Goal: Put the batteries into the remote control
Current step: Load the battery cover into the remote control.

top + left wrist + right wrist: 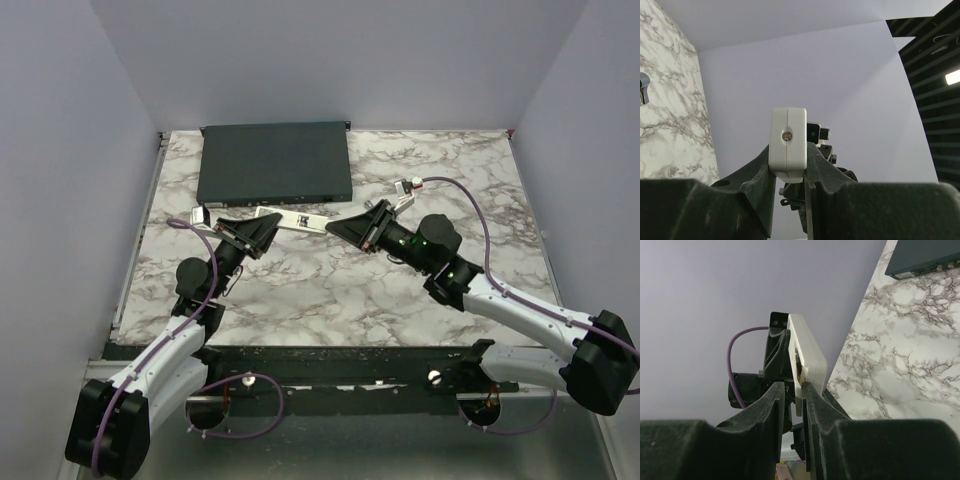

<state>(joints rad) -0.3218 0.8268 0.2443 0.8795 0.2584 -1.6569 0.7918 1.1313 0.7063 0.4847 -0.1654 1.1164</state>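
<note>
2 claws meet in the air on the near side of the dark-grey box (pixel 275 160). The remote control (pixel 300 221) hangs between them as a white bar, lifted off the bench (pixel 330 290) and running roughly parallel to the box's near edge.

Before the box's left half, the left claw (pixel 789 162) is clamped tight on 1 end of the remote. Its wrist view shows the square white end face, w/ a small round lens in it, pinched between both fingers.

Toward the box's right half, the right claw (pixel 794 390) has its jaws a little apart around the other end. A dark gap shows between 1 finger and the white shell, so it looks more like a loose bracket than a grip. As I read it, the left arm alone carries the remote.

Progress is hard to pin down, prob. early to mid. In the right wrist view, a slot along the remote's side near that end shows sth dark and yellowish inside. It could be the battery bay, but I can't tell whether cells sit in it.

What look like batteries, small silvery cylinders, lie on the bench just right of the box, and no separate back cover is seen. Left to do, at min.: put the cells in, shut the cover, set the remote down in front of the box.
</note>
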